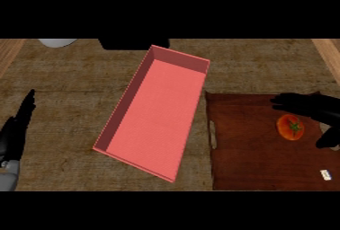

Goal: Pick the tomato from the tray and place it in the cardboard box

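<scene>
Here the right hand point(310, 107) hangs over the brown tray point(252, 152), fingers and thumb apart, the tomato point(290, 127) lying on the tray between them. Just left sits the pink cardboard box point(156, 112); the left hand point(16, 130) rests open beyond.

Camera setup: you have one view, the head view. It sits above the near side of the counter point(66, 90) and faces steeply down, so you see the tops of things and hardly any sides. Framing is close: the box point(156, 117) and the tray point(252, 152) together fill most of the width. The tray is cut off by the right and lower edges. The left hand point(16, 130) shows at the left edge, the right hand point(309, 108) at the right edge, over the tray's far part. Not mirrored: picture right is robot right.
</scene>
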### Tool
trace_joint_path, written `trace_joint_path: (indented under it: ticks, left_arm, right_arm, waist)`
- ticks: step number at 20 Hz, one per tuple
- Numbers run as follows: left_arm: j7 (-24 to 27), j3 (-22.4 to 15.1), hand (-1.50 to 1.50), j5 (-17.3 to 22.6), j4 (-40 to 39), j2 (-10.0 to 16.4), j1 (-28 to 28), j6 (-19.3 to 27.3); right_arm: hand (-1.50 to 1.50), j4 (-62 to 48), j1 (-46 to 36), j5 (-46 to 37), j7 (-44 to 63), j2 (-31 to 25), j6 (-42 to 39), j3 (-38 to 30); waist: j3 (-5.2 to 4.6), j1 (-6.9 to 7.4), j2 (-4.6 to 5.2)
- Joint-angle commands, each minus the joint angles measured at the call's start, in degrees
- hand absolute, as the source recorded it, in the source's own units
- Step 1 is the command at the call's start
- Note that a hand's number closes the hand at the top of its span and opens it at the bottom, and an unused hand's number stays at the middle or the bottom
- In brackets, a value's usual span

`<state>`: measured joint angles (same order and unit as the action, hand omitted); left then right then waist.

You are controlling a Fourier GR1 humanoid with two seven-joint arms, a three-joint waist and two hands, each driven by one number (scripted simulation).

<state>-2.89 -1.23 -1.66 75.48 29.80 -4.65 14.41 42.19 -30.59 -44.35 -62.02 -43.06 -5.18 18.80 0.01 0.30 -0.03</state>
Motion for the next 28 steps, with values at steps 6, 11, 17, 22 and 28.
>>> trace_joint_path:
  ticks: [6,11,17,22,28]
  left_arm:
    - [4.1,2.3,0.00,-1.5,-4.3,-2.0,-0.7,-2.2]
    - [1.7,4.1,0.00,-2.7,-1.4,-2.1,-0.1,-3.4]
    - [-0.5,2.6,0.00,-6.0,2.6,-5.6,1.7,-1.1]
    - [-3.1,4.1,0.00,-5.6,3.0,-3.3,-0.1,-3.2]
    - [-1.0,4.7,0.00,-5.1,2.8,-4.0,0.7,-5.0]
  right_arm:
    - [-1.50,10.1,5.4,-3.4,0.7,-0.5,-1.9,1.4]
    - [-1.50,13.5,6.5,-7.1,7.7,1.7,-4.6,0.2]
    - [1.50,10.4,7.7,-8.3,5.4,4.5,1.8,-3.8]
    - [1.50,7.2,5.0,-7.4,4.2,7.7,9.0,-7.7]
    - [1.50,1.5,-3.7,-9.4,15.0,12.3,2.9,-9.6]
  waist:
    - [-0.03,-0.35,0.02]
    - [-0.02,-0.22,0.01]
    - [0.00,-0.22,-0.04]
    - [0.04,0.04,0.02]
    - [0.00,0.74,0.08]
